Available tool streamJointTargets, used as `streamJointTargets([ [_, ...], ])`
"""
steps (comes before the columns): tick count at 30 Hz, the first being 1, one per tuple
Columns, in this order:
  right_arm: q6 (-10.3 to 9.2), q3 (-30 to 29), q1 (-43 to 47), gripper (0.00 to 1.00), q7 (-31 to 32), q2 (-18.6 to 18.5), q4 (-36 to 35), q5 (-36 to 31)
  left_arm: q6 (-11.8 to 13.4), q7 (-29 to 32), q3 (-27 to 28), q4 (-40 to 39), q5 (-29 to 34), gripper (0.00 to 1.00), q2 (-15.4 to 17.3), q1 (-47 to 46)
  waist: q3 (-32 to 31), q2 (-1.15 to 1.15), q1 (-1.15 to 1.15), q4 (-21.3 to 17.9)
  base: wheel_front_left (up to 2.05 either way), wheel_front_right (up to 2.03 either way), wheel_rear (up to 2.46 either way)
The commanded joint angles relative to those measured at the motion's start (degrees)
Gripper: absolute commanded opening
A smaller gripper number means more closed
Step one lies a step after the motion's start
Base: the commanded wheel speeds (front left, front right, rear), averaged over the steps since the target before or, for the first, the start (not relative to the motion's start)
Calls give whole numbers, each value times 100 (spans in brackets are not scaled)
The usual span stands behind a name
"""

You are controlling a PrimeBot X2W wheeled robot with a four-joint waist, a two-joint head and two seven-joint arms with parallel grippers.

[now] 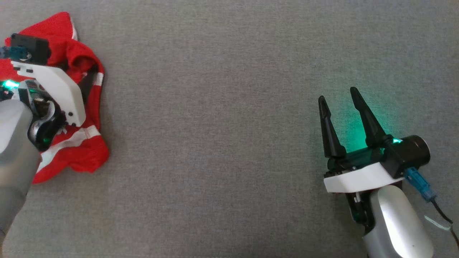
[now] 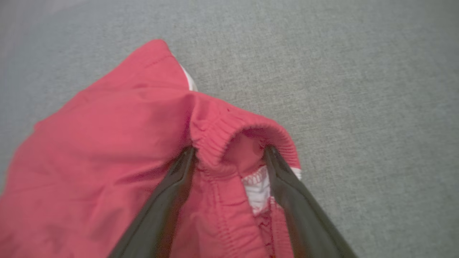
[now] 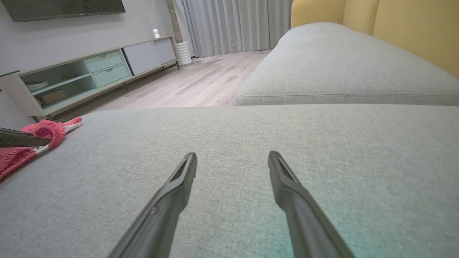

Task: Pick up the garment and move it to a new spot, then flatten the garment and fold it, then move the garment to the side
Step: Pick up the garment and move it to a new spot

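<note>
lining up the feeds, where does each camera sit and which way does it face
left wrist: on the left arm, looking down at the red garment; the open left gripper straddles its waistband
right wrist: on the right arm, looking low across the grey cushion toward a cabinet; open right gripper
head: above, looking down; both grippers
shared: all three show the red garment

This is a living room in a home. The work surface is the grey fabric seat of a sofa [image 3: 229,186] with yellow back cushions [image 3: 412,32]. Beyond it lie a pale wood floor [image 3: 200,82], a low media cabinet [image 3: 107,68] under a wall-mounted television [image 3: 64,7], and long grey curtains [image 3: 233,25].
</note>
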Motion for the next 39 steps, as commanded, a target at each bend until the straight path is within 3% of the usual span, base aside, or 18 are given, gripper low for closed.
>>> streamJointTargets([
  [1,39,154,-82,100,-37,-7,-213,-33,10,52,124,-34,-97,100,398,-280,54,0,-1,-63,0,0,0],
  [5,39,167,-132,100,-37,-7,-215,-7,10,290,-189,1,-423,100,442,-344,66,0,-1,-106,0,0,0],
  [6,39,175,-142,100,-37,-7,-214,3,10,357,-262,-18,-531,85,455,-341,55,0,-1,-112,0,0,0],
  [8,39,178,-148,100,-37,-7,-212,24,10,373,-362,-32,-691,11,504,-362,26,0,-1,-118,0,0,0],
  [9,39,175,-147,100,-37,-7,-202,34,10,351,-411,-27,-741,0,524,-373,1,0,-1,-119,0,0,0],
  [14,39,168,-109,100,-37,-7,-161,57,10,71,-563,-56,-905,0,593,-438,-137,0,-1,-121,0,0,0],
  [27,39,201,152,100,-37,-7,-85,262,10,-2139,-665,-571,-1128,0,444,-806,-1037,0,-1,-217,0,0,0],
  [33,39,209,341,100,-37,-7,-66,387,10,-2611,-696,-1047,-1318,0,329,-840,-1442,0,-1,-335,0,0,0],
  [39,39,215,458,100,-37,-7,-80,518,24,-2673,-698,-1477,-1430,0,152,-883,-1697,0,-1,-506,0,0,0],
])
